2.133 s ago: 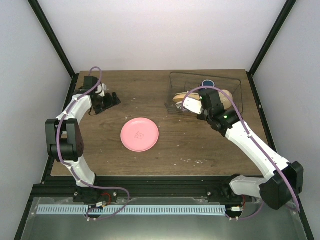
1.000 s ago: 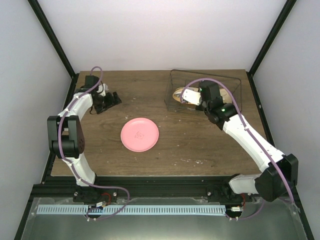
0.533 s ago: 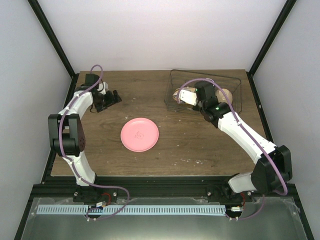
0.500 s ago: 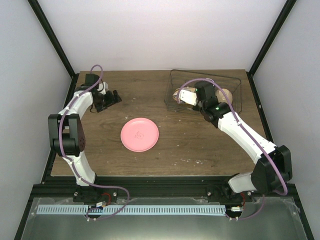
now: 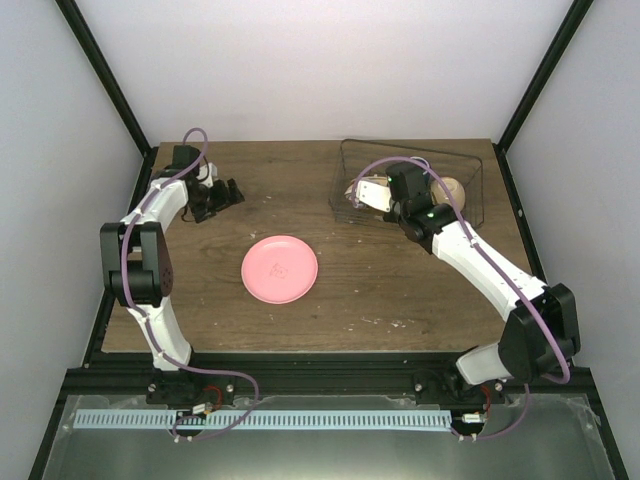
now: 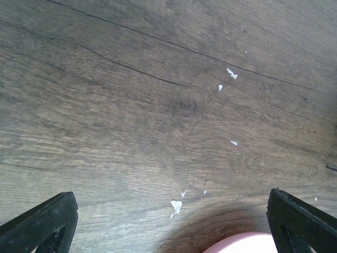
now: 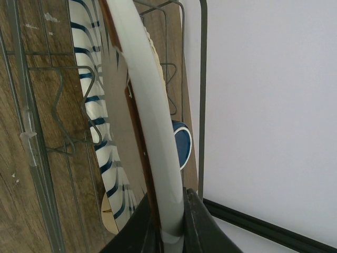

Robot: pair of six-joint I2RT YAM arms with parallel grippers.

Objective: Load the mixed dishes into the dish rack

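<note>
We see the right gripper (image 7: 171,227) clamped on the rim of a pale-edged plate (image 7: 152,105). The plate is held on edge to slot into the dish rack (image 7: 202,79) beside the striped plate (image 7: 92,105). The left gripper (image 6: 168,226) hangs wide open over the table (image 6: 158,105). The pink plate (image 5: 280,269) lies mid-table, not yet loaded.

I record the tabletop (image 6: 131,105) as dark brown wood grain with white flecks. Pink plate (image 5: 280,269): pink with a small line drawing in the centre. Dish rack (image 7: 202,79): thin dark wire. Striped plate (image 7: 92,95): white, dark blue curved stripes. Mug (image 7: 181,145): dark blue. Clamped plate (image 7: 152,132) in my black right gripper (image 7: 171,226): pale off-white rim.
</note>
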